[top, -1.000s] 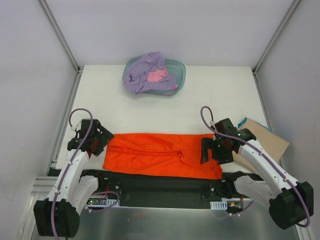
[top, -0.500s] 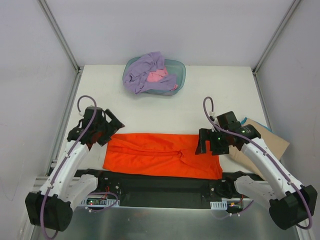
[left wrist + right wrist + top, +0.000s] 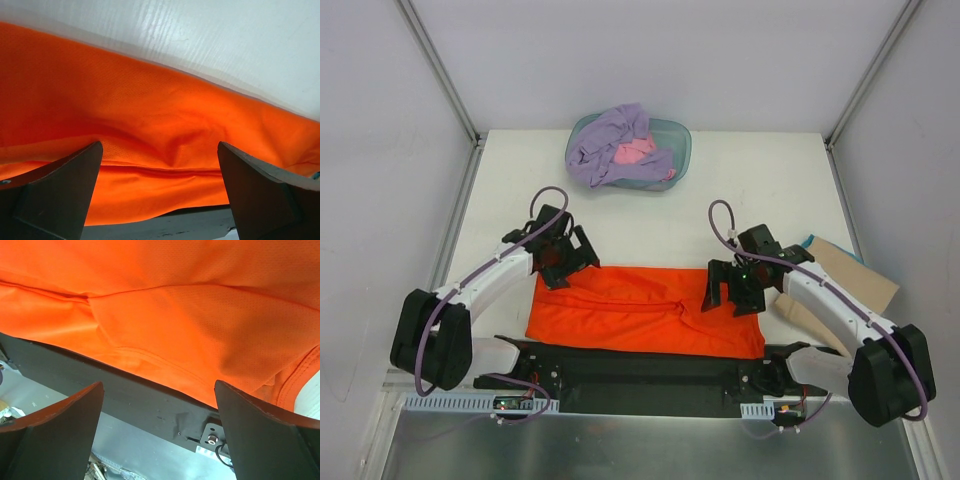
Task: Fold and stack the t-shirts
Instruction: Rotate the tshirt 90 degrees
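Hovering over the orange-red t-shirt (image 3: 640, 315) with the left hand (image 3: 570, 260) at 10 o'clock and the right hand (image 3: 725, 293) at 2 o'clock. Spread wide on both sides, gripping nothing.

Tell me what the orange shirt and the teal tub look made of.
The bright orange-red cloth t-shirt looks like thin, matte mesh knit, probably synthetic: fine pinhole texture, soft creases. The translucent teal tub looks like smooth plastic: tinted, see-through wall.

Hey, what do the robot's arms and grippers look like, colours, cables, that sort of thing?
The left arm and right arm have white shells with black joints. A purple cable runs along each, looping near the wrist. The left gripper and right gripper are black and blocky; their fingers are dark wedges tapering to the tips. No markings are readable.
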Controlling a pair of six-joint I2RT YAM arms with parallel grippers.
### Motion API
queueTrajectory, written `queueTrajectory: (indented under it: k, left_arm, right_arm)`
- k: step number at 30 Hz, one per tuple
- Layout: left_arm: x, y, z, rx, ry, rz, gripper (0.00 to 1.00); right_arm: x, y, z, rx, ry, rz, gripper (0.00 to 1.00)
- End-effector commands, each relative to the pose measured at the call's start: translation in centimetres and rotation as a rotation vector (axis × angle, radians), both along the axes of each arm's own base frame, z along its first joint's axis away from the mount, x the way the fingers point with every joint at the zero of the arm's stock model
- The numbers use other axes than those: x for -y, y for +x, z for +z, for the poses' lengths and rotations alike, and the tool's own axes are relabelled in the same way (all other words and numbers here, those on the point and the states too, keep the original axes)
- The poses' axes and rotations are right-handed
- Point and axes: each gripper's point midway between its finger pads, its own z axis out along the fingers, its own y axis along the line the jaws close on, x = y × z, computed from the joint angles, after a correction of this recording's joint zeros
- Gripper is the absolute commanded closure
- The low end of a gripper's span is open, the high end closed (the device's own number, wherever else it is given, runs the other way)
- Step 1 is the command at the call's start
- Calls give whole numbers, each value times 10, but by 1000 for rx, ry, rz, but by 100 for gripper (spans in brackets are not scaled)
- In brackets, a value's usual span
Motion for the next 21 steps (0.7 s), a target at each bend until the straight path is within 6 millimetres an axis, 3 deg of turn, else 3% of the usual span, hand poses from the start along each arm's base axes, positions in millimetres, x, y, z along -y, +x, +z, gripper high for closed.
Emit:
queueTrajectory:
  k: [1, 5, 10, 16, 21]
  left_arm:
    - [-3, -20, -9, -15, -1, -26, 1]
    - [-22, -39, -22, -43, 61, 22, 1]
    - [-38, -45, -31, -79, 141, 78, 1]
    - [-40, -40, -28, -92, 168, 81, 1]
    - [-35, -41, -29, -113, 147, 83, 1]
  right_arm:
    - [2, 0, -11, -34, -30, -25, 4]
    - [3, 0, -16, -50, -45, -25, 4]
    - [5, 0, -24, -68, -69, -19, 4]
    - [11, 2, -42, -120, -132, -42, 4]
    - [15, 27, -56, -150, -140, -131, 3]
